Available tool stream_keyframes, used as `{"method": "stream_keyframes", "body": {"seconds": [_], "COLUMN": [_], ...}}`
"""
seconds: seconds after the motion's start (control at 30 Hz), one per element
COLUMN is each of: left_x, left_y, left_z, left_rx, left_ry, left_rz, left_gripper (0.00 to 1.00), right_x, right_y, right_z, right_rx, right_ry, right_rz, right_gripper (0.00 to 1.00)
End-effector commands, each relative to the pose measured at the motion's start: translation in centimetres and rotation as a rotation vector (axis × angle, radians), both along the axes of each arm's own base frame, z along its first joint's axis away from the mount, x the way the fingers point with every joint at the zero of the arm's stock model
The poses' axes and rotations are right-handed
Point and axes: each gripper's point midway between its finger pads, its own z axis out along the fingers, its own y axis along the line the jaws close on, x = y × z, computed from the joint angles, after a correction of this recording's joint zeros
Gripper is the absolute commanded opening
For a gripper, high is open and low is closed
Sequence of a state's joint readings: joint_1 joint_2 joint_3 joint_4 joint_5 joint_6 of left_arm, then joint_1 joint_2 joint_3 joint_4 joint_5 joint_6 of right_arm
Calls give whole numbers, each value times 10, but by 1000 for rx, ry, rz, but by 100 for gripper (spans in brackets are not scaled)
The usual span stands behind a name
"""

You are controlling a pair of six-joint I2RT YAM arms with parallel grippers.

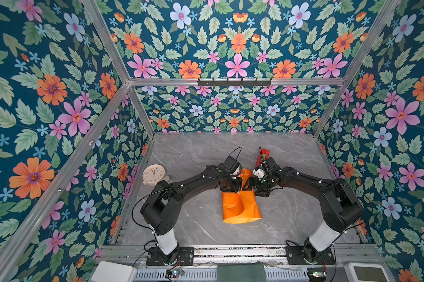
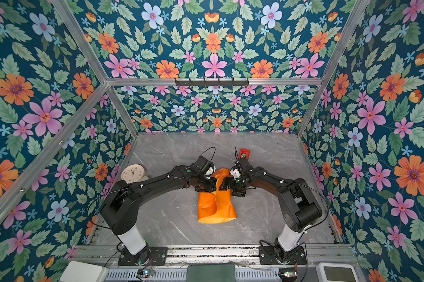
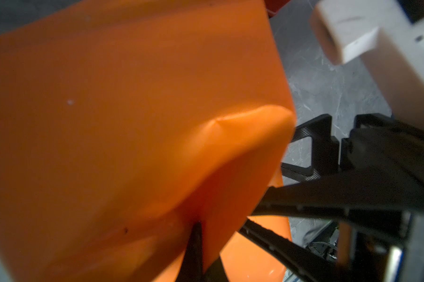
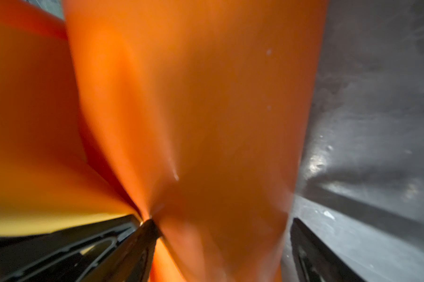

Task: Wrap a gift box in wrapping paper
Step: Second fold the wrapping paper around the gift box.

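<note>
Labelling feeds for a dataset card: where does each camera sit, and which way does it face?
Top views: high over the near edge, looking down at the table; left arm and right arm show whole.
Left wrist: on the left arm, looking along its shut jaws pinching the wrapping paper; the right arm's jaws beyond.
Right wrist: on the right arm, looking along its open jaws, paper between them.
Shared: every view shows the paper.
</note>
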State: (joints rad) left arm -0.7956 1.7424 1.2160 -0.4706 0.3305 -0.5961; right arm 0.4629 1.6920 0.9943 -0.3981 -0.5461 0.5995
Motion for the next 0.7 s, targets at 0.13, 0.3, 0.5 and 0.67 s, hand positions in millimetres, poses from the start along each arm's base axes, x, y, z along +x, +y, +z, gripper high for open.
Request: {"method": "stream_keyframes", "body": {"seconds": [0.13,0.3,0.5,0.67], "left_x": [-6,-9,-8,-8], "left_y": [20,25,28,26], "left_z": [-17,-20,-19,-18], "left_rx": [98,115,124,119], "left_ry": [13,15,7,7], "left_rz": [-1,1,1,0], "left_gripper": [1,1,0,0], "right_x": [-11,-6,-7,-15], "right_y": [-21,-15,-19,-24], "right_z": [-6,11,31,22], "right_rx": [-130,-98,-73,-72], "right_ry": [50,32,-1,30], "right_rz": [-19,-11,-16,-17], "right_gripper": [85,85,86,86]}}
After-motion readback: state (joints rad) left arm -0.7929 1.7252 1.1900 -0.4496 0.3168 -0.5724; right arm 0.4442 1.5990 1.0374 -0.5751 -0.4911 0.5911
